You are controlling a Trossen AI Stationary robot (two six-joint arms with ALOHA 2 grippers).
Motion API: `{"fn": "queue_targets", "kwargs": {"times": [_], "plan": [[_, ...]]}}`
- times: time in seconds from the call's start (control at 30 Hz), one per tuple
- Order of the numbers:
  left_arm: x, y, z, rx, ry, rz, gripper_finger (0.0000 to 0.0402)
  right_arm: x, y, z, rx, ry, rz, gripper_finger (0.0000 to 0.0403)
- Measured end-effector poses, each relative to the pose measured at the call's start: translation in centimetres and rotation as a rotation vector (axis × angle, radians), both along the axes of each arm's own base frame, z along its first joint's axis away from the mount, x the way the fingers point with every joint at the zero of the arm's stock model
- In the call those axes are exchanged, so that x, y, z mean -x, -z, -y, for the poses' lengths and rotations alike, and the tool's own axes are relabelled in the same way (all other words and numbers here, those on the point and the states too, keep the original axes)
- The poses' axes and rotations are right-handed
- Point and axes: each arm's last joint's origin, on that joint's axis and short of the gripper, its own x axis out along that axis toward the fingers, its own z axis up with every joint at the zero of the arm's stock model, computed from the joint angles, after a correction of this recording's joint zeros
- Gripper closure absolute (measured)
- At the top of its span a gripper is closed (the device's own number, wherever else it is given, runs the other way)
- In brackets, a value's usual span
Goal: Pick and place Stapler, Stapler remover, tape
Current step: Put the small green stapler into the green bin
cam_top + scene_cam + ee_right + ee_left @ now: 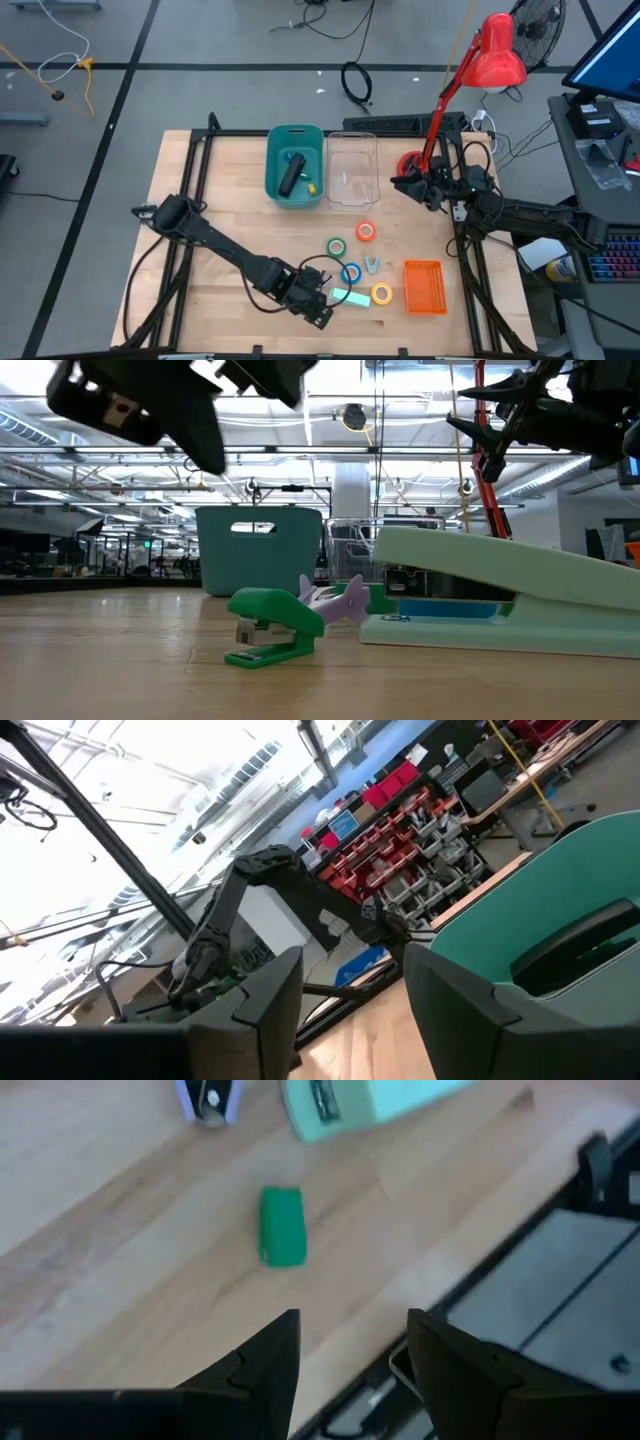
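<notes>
To lift the small green stapler (282, 1227) cleanly, the left gripper (350, 1355), hovering at the table's (200, 200) near edge with jaws partly open and empty, should centre over it before lowering, while the right gripper (400, 184) waits, parted and empty, beside the clear container.

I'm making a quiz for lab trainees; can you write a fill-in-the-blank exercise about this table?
1. The black stapler lies inside the ____ bin.
2. The clear container beside that bin holds ____.
3. The left gripper hovers with its fingers ____ near the small green stapler.
4. The mesh basket is coloured ____.

Answers: teal; nothing; open; orange
</notes>
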Motion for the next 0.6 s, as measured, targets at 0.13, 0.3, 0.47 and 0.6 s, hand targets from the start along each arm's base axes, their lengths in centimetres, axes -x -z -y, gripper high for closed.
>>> {"fn": "queue_targets", "kwargs": {"times": [0.13, 0.3, 0.47, 0.6], "plan": [[-0.5, 0.5, -0.6, -0.033, -0.037, 0.006, 0.0215, 0.0, 0.0, 0.0, 0.008, 0.002, 0.000, 0.0232], [-1.1, 1.7, -1.1, -0.058, -0.026, -0.013, 0.0215, 0.0, 0.0, 0.0, 0.008, 0.002, 0.000, 0.0232], [-1.3, 2.8, -1.3, -0.080, -0.003, -0.044, 0.0215, 0.0, 0.1, 0.0, 0.000, 0.001, -0.009, 0.0232], [-1.4, 2.8, -1.6, -0.097, -0.004, -0.032, 0.0216, 0.0, 0.2, 0.0, -0.002, 0.001, -0.018, 0.0232]]}}
